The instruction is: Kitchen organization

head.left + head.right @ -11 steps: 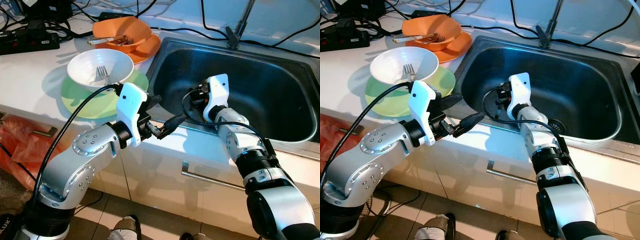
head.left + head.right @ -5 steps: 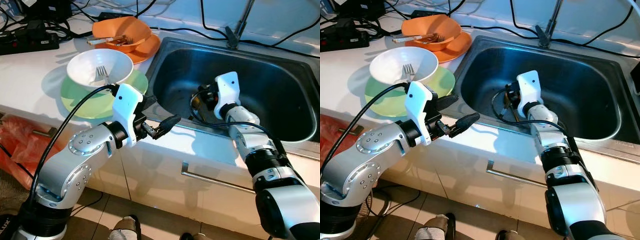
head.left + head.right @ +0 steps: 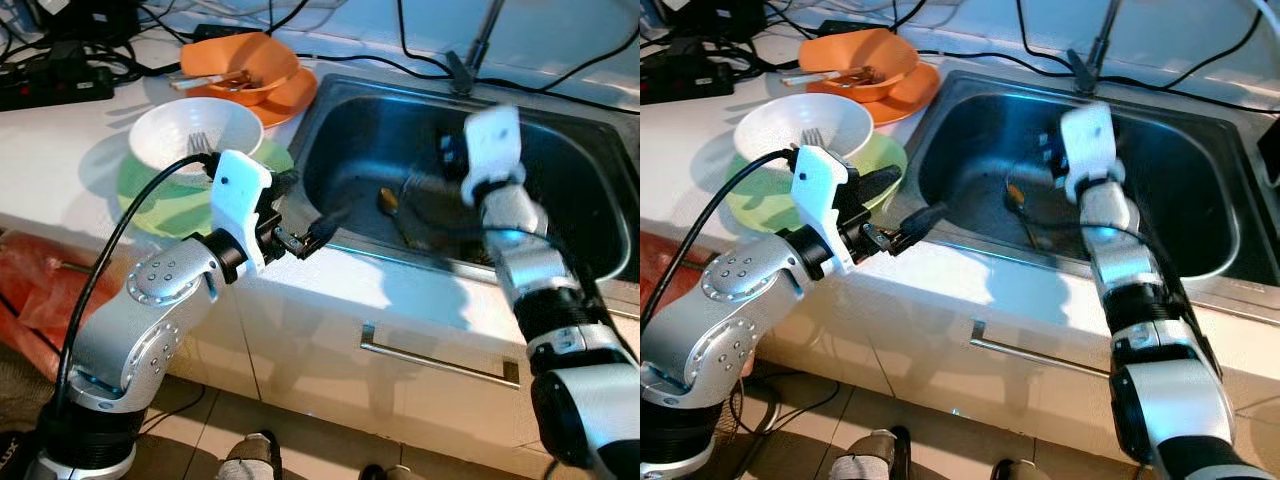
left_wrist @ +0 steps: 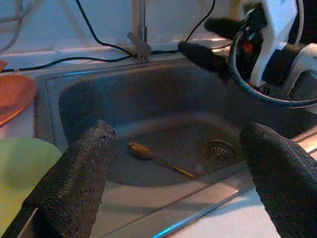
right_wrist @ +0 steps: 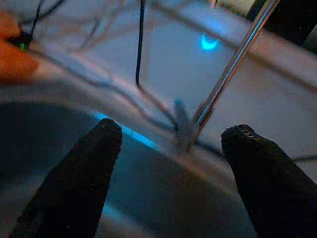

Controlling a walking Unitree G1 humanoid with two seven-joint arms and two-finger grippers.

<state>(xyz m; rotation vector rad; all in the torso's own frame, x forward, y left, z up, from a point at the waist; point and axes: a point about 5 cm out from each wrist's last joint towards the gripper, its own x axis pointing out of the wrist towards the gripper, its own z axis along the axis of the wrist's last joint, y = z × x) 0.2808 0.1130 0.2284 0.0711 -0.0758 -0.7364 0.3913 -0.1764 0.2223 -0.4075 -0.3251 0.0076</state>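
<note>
We've got a brown-bowled spoon (image 4: 157, 158) lying flat on the steel sink's (image 3: 590, 260) floor, handle angled toward its front wall.

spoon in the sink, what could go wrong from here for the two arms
The spoon lies flat on the sink bottom near the drain; a grab could slip on its thin handle or push it toward the drain. The right end effector, open, points at the faucet and cables, so it might snag them. The left end effector, open at the sink's front edge, sits close to the white bowl holding a fork.
</note>
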